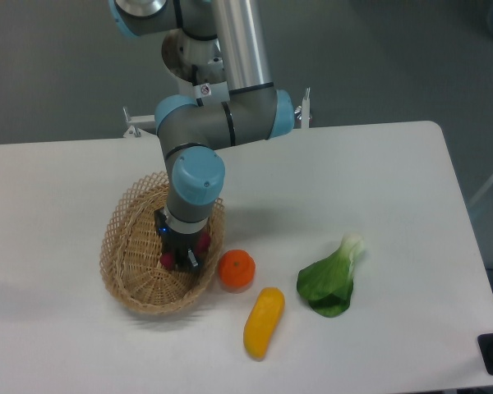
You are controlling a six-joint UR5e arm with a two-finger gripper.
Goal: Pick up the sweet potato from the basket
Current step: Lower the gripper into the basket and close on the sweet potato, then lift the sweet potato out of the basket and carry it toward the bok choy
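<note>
Right now your gripper (183, 257) sits down inside the basket (130, 246), straddling the sweet potato (172, 259), whose dark purple-red skin shows on either side of the black fingers. You cannot tell from this view whether the jaws have clamped on it or merely stand around it; the wrist and finger bodies hide the contact. The sweet potato appears to lie low in the basket, near the wall that faces the orange (237, 268), with no visible lift off the weave.

Working outward from the basket: the orange rests on the table (394, 189) just beside the basket's rim, nearly touching it. Beyond the orange, toward the front edge, lies the yellow-orange oblong vegetable (264, 322). Further from the basket, past both, is the bok choy (330, 281), its white stem pointing away from the front edge.

As a judgement, you are at the grasp itself: the reach and descent look done, and the closing, if not yet made, and the lift clear of the basket rim are what remain. Mind the rim on the orange's side when you raise.
</note>
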